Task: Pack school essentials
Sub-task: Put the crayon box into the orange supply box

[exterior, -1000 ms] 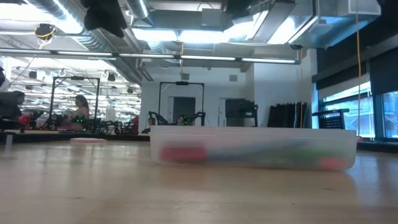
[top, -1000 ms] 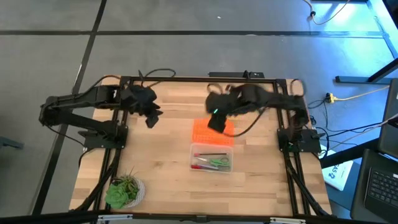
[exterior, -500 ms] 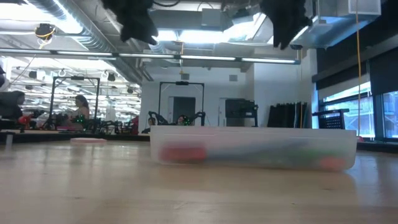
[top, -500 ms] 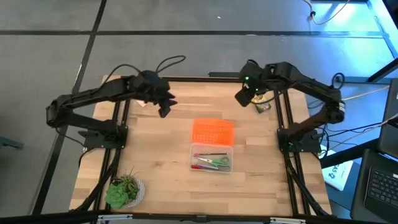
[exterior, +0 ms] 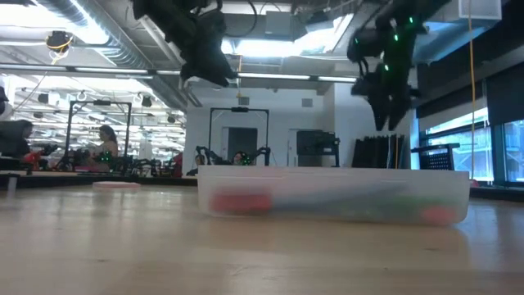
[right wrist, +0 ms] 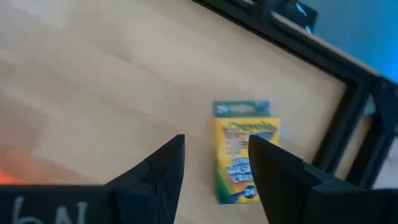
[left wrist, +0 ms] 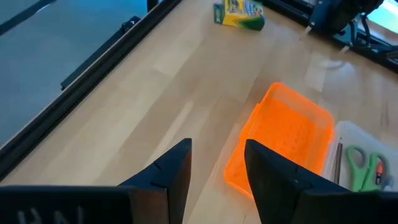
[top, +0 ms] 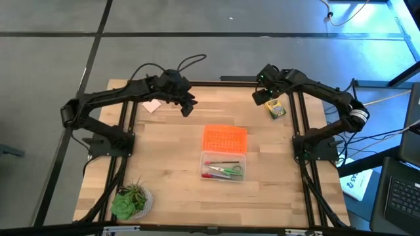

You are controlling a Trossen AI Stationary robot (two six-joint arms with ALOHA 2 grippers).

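Note:
A clear box (top: 223, 166) stands at mid-table and holds the green-handled scissors (top: 230, 171), a red eraser (top: 208, 174) and thin pencils. Its orange lid (top: 224, 138) lies flat just beyond it. The crayon box (top: 275, 108) lies flat near the far right corner; in the right wrist view the crayon box (right wrist: 242, 152) shows past my fingers. My right gripper (top: 262, 97) hangs open above the table beside it. A pink note pad (top: 152, 105) lies at the far left. My left gripper (top: 187, 108) hovers open between the pad and the lid, empty (left wrist: 216, 168).
A potted plant (top: 131, 202) stands at the near left corner. Black frame rails (top: 298, 124) run along the table's left, right and far edges. Bare wood lies between the lid and the far edge.
My right gripper has swung from above the orange lid toward the table's far right corner, sinking and turning until it hangs by the crayon box. My left gripper has moved toward the table's right, from near the left rail toward the lid, a little lower.

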